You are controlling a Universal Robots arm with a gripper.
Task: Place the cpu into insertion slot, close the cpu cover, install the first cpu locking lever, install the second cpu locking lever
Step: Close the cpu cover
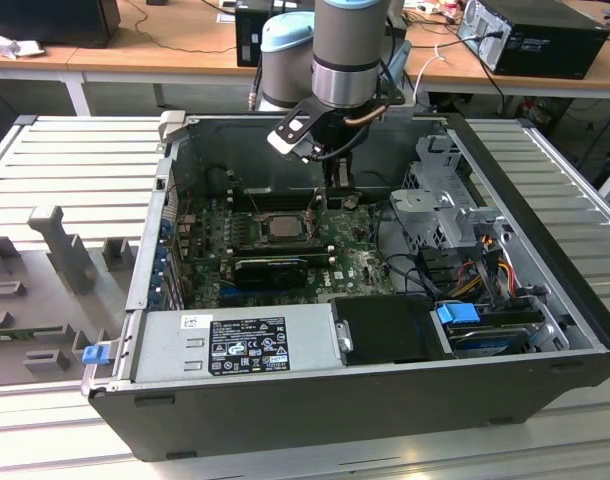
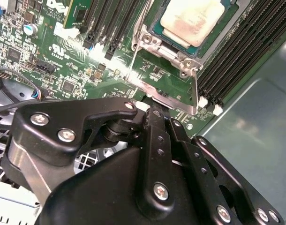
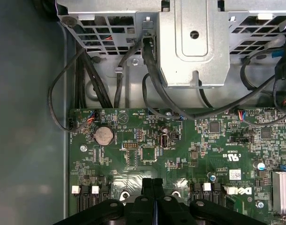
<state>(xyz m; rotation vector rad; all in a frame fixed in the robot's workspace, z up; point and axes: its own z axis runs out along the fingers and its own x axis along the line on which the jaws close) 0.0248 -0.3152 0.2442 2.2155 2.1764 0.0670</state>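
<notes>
Now your gripper (image 3: 153, 181) is narrow, fingers (image 3: 147, 188) together, nothing visible between. Cpu (image 2: 195, 19) sits uncovered in the slot (image 2: 154, 41), just ahead of the tips. Lever (image 2: 196, 93) beside them: I'd press steadily, tips low.

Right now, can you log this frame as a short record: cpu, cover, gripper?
cpu: seated in the insertion slot, pale top up
cpu cover: open, raised off the slot
gripper: shut, tips by the cpu cover's free edge, contact unclear
</notes>
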